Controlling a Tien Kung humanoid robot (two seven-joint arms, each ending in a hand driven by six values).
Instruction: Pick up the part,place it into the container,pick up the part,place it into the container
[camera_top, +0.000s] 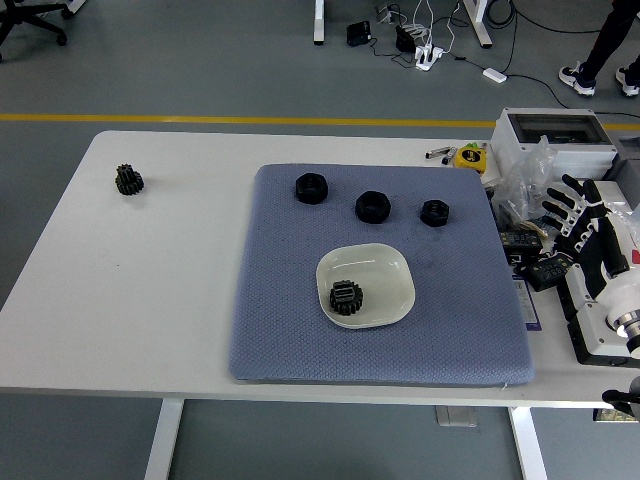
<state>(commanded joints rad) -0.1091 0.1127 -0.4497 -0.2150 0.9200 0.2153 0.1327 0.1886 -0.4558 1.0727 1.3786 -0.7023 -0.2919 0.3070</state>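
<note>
While one gear (345, 297) already sat inside the white container (385, 263), toward its near-left part, the parts not yet placed lay in a loose row on the far half of the blue mat (300, 330): a black nut (311, 188) farthest left, a second nut (372, 207) in the middle, and a smaller nut (434, 212) at the right end, all three beyond the container and apart from it and from each other. These pieces were squat and roughly round, so none showed a long axis that would favour one approach line over another. A second gear (128, 180) stood alone on the bare white table (160, 300), well off the mat toward the far-left corner. Of the row, the smaller nut lay nearest the right hand (581, 222), to that hand's left and slightly farther from the robot, with the mat's right edge and a clutter of bags (525, 195) and small items between them. That hand sat at the right margin of the table, over the equipment there, its fingers spread and holding nothing, well apart from every part. No left hand appeared in the head view, so the right one was judged the nearer to any of the three nuts. A reach would most likely have had to travel leftward across the mat's edge, then come back toward the near side to reach the container, which lay just nearer than the middle nut.
</note>
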